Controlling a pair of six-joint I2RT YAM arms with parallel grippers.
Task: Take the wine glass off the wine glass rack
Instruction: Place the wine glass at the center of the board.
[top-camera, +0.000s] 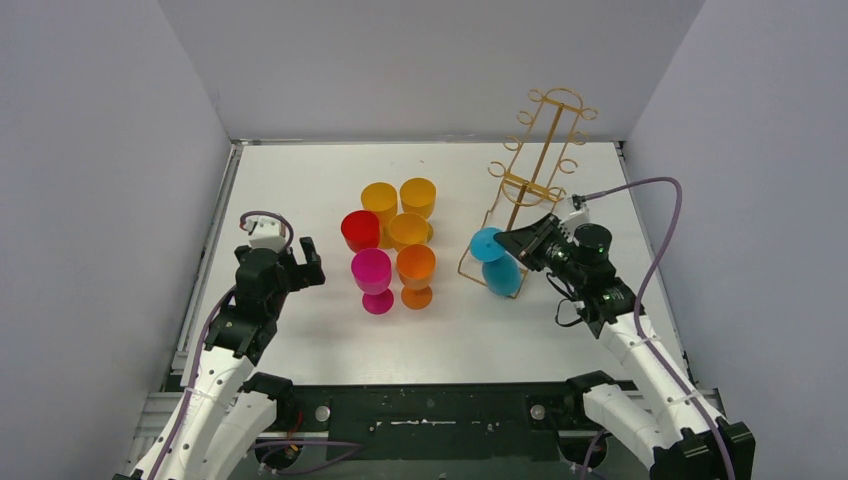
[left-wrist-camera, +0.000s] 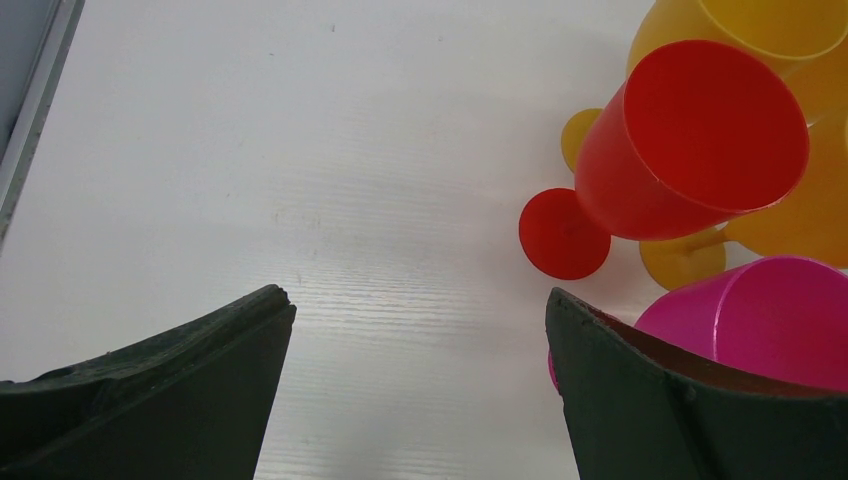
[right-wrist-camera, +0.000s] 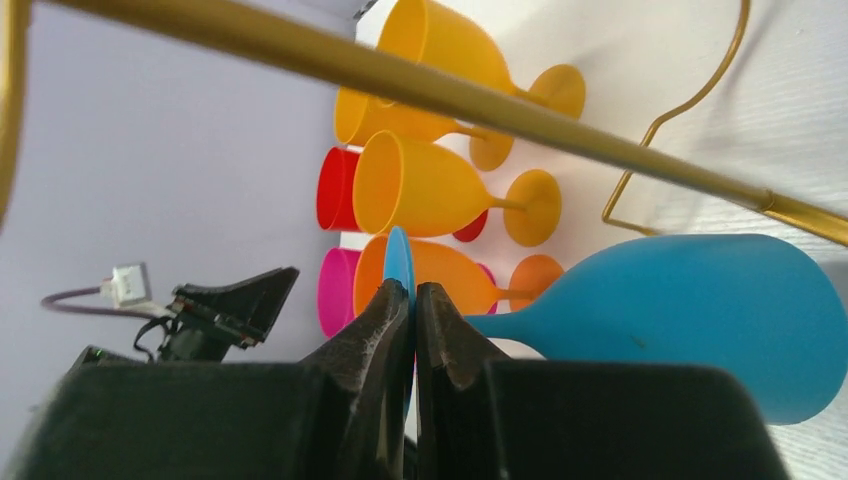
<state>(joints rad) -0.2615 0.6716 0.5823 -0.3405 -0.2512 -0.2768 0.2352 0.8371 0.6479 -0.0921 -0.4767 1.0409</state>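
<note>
The wine glass rack (right-wrist-camera: 450, 100) stands tilted at the far right of the white table (top-camera: 300, 180), its looped top leaning away toward the back wall and its rectangular wire base lying toward the near side. The blue wine glass (top-camera: 500, 270) sits over the near end of that base, below the rack's slanted gold bar. It is tipped so that its round foot points up and left and its bowl hangs lower, toward the tabletop; whether the bowl touches the table cannot be told. The right gripper (right-wrist-camera: 412, 295) reaches in from the rack's near right side, its two fingers pinched flat on the thin edge of the glass's foot. To the left of the rack, apart from it, six upright plastic glasses stand in a tight cluster: two yellow ones (top-camera: 398, 198) farthest back, a red one (top-camera: 360, 230) and a yellow-orange one (top-camera: 408, 232) in the middle, and a pink one (top-camera: 371, 270) and an orange one (top-camera: 416, 268) nearest. The left gripper (left-wrist-camera: 418, 305) hangs over bare table well to the left of the rack, beyond the cluster, its fingers spread wide and holding nothing.
</note>
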